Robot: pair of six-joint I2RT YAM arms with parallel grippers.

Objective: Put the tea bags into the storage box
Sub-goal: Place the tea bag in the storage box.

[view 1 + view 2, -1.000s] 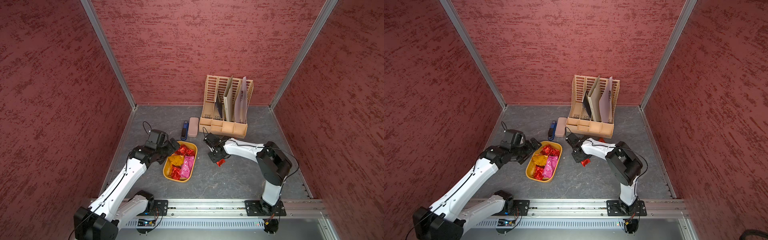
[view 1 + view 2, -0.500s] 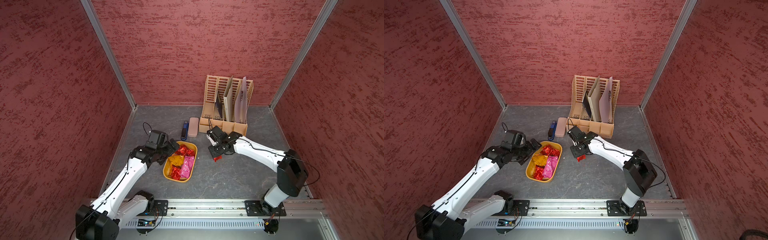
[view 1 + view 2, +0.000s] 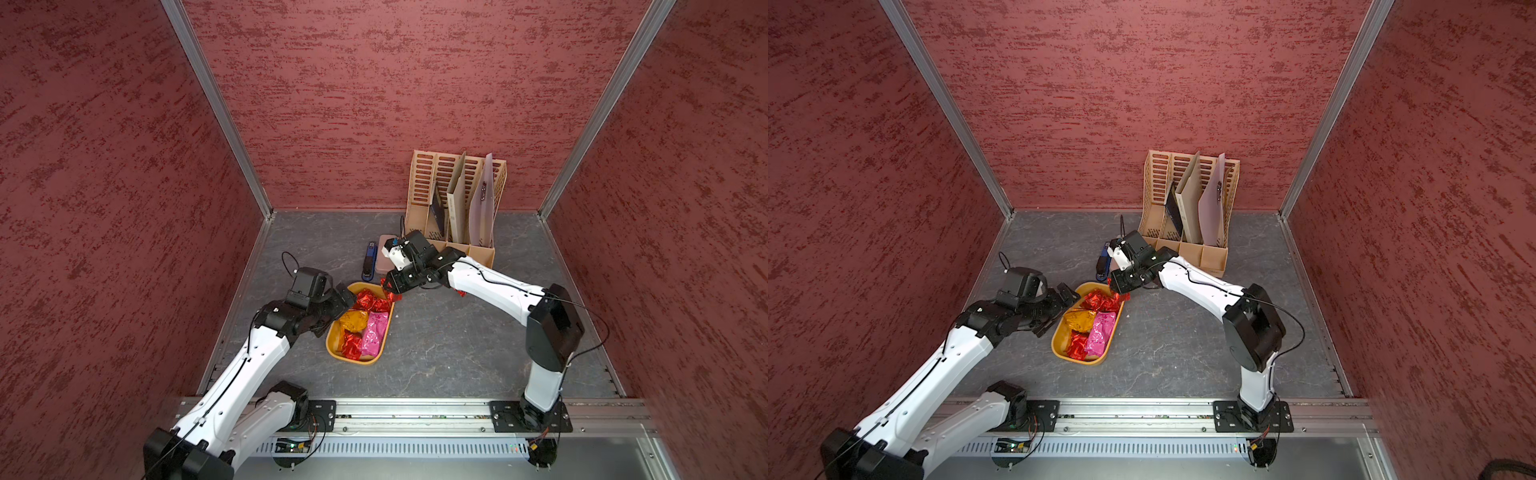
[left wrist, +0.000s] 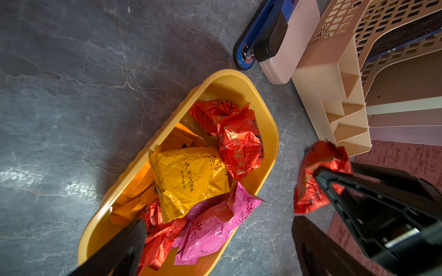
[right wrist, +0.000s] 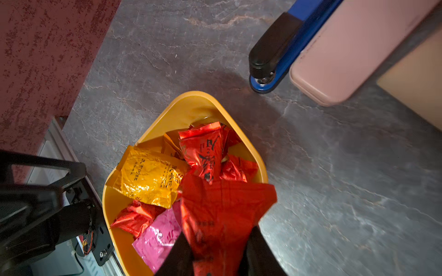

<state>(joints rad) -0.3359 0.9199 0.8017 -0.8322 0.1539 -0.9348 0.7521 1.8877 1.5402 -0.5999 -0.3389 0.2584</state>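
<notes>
tea bag (image 5: pixel 222 210), red, pinched in right gripper (image 3: pixel 390 289) over rim of storage box (image 3: pixel 353 360); left gripper (image 4: pixel 218 222) jaws spread, empty, beside box.

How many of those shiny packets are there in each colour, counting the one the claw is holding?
Red packets: 5, 3 in the yellow tray, 1 in the right gripper, 1 on the table under the right arm
Orange-yellow packets: 2
Pink packets: 1 clearly, perhaps another beneath
Total: 8 in sight
</notes>
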